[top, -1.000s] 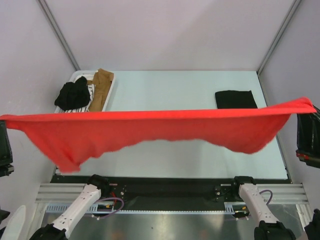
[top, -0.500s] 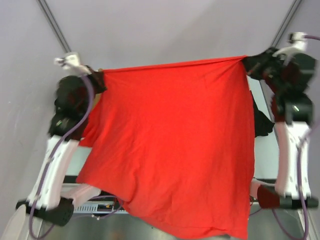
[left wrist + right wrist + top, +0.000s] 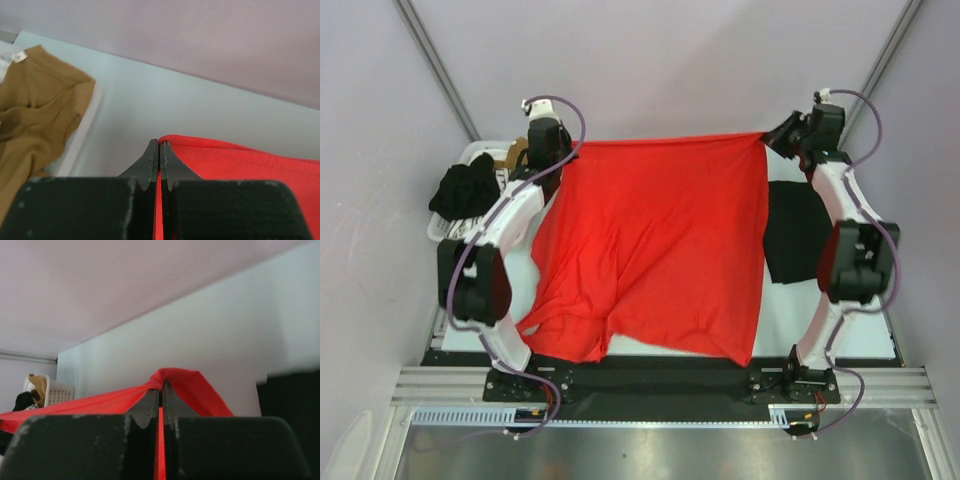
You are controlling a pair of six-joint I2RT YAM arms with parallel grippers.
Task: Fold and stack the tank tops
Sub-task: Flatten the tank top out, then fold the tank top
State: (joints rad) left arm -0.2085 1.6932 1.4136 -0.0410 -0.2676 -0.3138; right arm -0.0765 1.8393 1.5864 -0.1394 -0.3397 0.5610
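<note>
2 far corners of red tank top [image 3: 660, 250] pinched tight by left gripper [image 3: 159, 146] and right gripper [image 3: 161, 386]. Lower evenly, taut, onto table [image 3: 785, 315]; near hem bunched.

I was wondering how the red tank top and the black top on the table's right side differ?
The red tank top is spread wide open; the black top is folded into a compact rectangle. The red one is pinched at its far corners by the left gripper and right gripper; the black one is held by neither. Both are plain cloth.
</note>
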